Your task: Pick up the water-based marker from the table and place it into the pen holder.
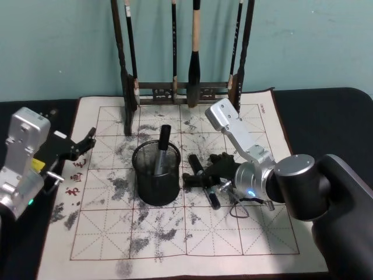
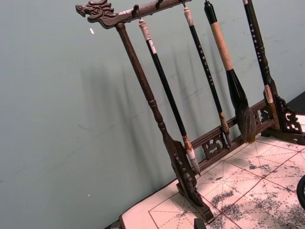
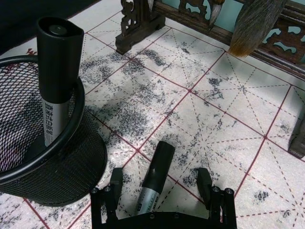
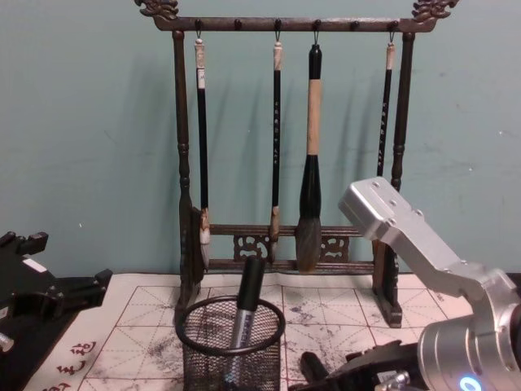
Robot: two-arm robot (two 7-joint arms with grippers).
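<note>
1. Two markers: standing marker (image 3: 57, 81) leans in the cup (image 3: 71, 157); lying marker (image 3: 155, 179) is flat on the mat (image 1: 175, 245), just beside the cup, cap twd the rack (image 4: 181, 163). One cup, one rack, four brushes (image 4: 313, 179) hanging.
2. R wrist view gives the gap betw. fingers (image 3: 205, 183) & lying marker. Chest view gives the rack's top bar. Head view gives both arms.
3. R gripper (image 3: 160, 175) is low over the mat, fingers spread either side of the lying marker, not touching it. L gripper (image 1: 88, 144) is at the mat's left edge, fingers apart, holding nothing.
</note>
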